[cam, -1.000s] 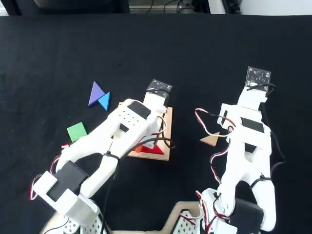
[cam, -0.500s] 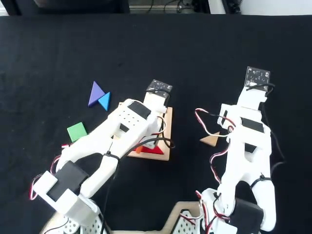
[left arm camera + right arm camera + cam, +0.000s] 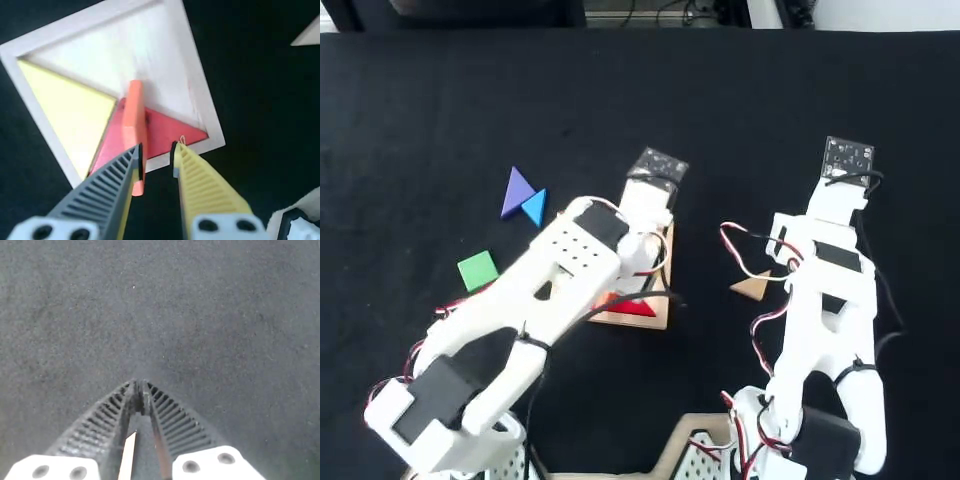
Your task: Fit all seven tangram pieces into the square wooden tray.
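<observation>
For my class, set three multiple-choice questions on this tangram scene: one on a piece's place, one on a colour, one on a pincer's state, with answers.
1. Where is the green square relative to the wooden tray? A inside it; B propped on its rim; C outside it, on the black table.
2. What colour is the tangram piece standing on edge in the tray? A blue; B orange; C green.
3. The right pincer is: A shut; B wide open; C gripping the tray.
Answers: 1 C, the high view shows it lying apart from the tray; 2 B, the left wrist view shows it orange; 3 A, the right wrist view shows it closed to the tip.
</observation>
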Robot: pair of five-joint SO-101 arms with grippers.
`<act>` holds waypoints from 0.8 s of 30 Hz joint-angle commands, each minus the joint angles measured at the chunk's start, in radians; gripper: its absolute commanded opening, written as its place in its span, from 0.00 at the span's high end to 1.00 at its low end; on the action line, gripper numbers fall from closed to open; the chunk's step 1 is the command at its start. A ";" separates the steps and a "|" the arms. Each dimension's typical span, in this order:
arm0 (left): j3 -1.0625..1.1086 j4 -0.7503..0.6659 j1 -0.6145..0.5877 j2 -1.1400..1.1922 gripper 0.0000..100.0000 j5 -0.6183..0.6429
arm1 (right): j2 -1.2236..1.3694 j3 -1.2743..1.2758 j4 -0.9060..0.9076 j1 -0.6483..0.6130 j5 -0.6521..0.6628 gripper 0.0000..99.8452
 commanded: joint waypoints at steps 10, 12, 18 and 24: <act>-0.064 0.002 -0.216 -0.155 0.88 -0.091 | -0.027 -0.021 -0.020 -0.014 0.011 0.99; -0.056 0.002 -0.274 -0.216 0.88 -0.127 | -0.027 -0.021 -0.020 -0.014 0.011 0.99; 0.082 -0.044 -0.343 -0.262 0.88 -0.186 | -0.027 -0.019 -0.020 -0.014 0.011 0.99; 0.246 -0.196 -0.266 -0.247 0.88 -0.181 | -0.027 -0.019 -0.020 -0.014 0.011 0.99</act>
